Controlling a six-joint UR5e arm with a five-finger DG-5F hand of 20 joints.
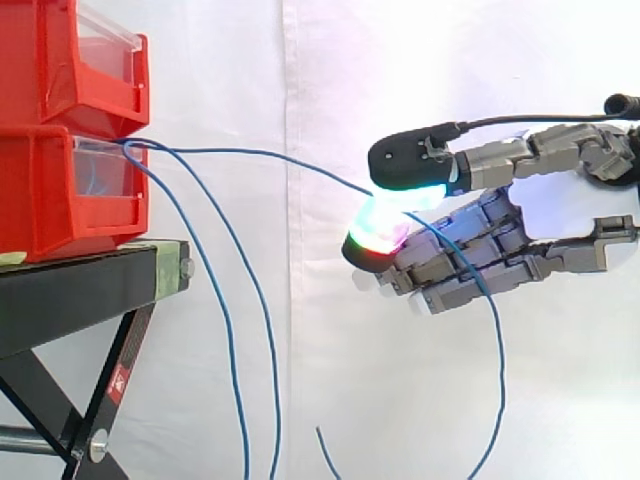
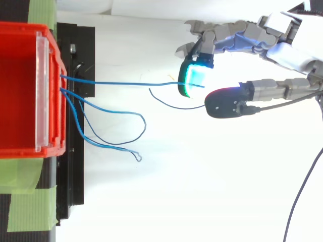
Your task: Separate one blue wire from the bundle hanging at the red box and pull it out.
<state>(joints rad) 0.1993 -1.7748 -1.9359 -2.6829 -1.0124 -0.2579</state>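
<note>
Two stacked red bins stand at the left; blue wires come out of the lower bin [image 1: 50, 190] [image 2: 20, 85]. One blue wire [image 1: 260, 155] [image 2: 126, 83] runs almost level from the bin's front to my hand [image 1: 500, 240] [image 2: 282, 45], well to the right of the bin. It is pinched between the thumb pad [image 1: 405, 165] and a glowing fingertip [image 1: 375, 235], then drops in front of the fingers and hangs down. The other blue wires [image 1: 225, 300] [image 2: 121, 113] hang slack from the bin in loose loops beside the stand.
The bins sit on a black stand [image 1: 80, 290] with crossed legs. The upper red bin [image 1: 70, 60] sits flush on the lower one. Green tape [image 2: 30, 201] lies on the stand's top. A white curtain is behind.
</note>
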